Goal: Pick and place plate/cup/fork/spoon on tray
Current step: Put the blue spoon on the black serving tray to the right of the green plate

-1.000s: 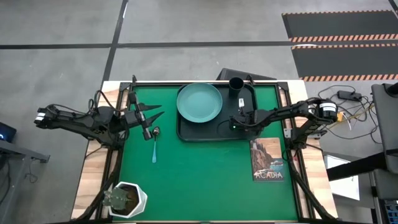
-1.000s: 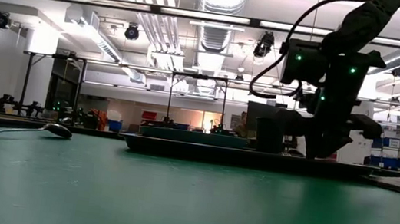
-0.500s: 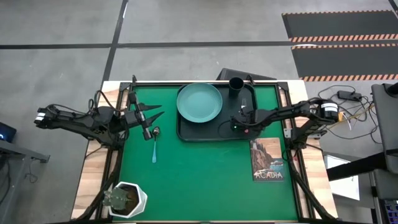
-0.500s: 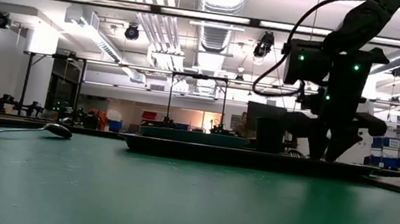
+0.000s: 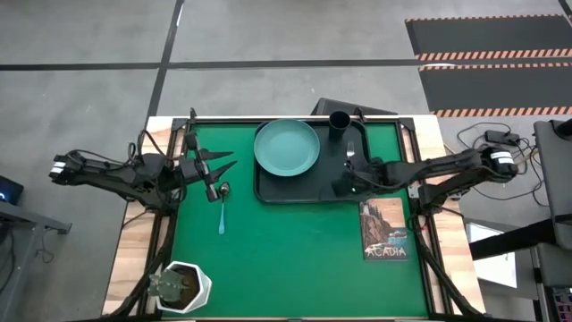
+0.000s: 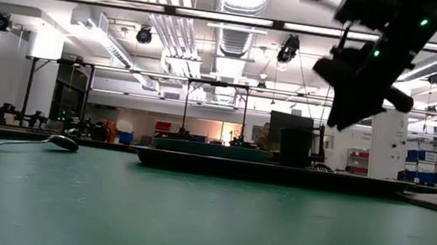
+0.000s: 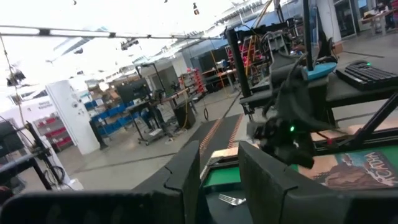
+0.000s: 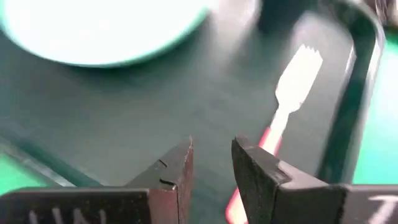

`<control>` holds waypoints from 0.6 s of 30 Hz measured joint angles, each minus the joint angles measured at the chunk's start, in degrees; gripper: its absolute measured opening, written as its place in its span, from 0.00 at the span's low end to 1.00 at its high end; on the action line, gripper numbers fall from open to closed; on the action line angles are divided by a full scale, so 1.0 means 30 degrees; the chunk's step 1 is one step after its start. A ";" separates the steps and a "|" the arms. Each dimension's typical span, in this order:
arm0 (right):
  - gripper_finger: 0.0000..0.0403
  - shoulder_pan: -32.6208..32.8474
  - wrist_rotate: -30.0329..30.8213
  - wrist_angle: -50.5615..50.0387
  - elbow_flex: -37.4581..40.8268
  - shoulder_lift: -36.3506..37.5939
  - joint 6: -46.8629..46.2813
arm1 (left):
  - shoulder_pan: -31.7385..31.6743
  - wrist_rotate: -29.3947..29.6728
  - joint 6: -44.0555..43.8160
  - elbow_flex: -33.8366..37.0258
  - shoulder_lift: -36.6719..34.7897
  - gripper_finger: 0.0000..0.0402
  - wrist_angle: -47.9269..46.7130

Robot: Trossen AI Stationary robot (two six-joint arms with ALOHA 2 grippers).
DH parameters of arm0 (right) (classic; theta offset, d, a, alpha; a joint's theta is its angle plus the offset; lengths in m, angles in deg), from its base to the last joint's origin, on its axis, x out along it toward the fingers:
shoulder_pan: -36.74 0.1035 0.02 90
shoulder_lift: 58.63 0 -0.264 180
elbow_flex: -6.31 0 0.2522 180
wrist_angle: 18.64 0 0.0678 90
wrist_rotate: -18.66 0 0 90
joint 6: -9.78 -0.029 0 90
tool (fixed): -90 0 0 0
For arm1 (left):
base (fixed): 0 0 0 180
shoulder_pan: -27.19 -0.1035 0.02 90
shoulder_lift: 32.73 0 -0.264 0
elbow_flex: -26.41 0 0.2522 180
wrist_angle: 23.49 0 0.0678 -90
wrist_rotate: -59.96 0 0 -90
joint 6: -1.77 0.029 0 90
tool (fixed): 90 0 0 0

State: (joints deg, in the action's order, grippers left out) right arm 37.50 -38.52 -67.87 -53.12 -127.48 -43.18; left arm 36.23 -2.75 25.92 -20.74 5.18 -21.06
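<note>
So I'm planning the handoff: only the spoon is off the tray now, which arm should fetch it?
Left. The left gripper hangs well above the spoon, while the right gripper is over the tray, near the fork.

Overhead ceiling lights illuminate the scene evenly. The right wrist view is motion-blurred, with glare whitening the plate (image 8: 102, 28).

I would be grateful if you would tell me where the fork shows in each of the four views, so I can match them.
High view: the fork lies on the tray, right of the plate, below the cup.
Low view: not visible; hidden behind the tray's edge.
Left wrist view: its tines show between the left tool's fingers, far off.
Right wrist view: upper right, just beyond the right tool.
Shared landmark: the tray.
</note>
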 joint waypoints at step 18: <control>0.13 0.3699 0.0856 0.6940 0.0611 0.2598 1.3411 | -0.0022 0.5303 -1.0832 0.1137 0.5759 0.23 -0.1222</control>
State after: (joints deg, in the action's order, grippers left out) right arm 48.60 -35.95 -47.05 -51.28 -119.68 -2.95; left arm 36.16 13.16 -6.57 -17.33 22.46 -24.73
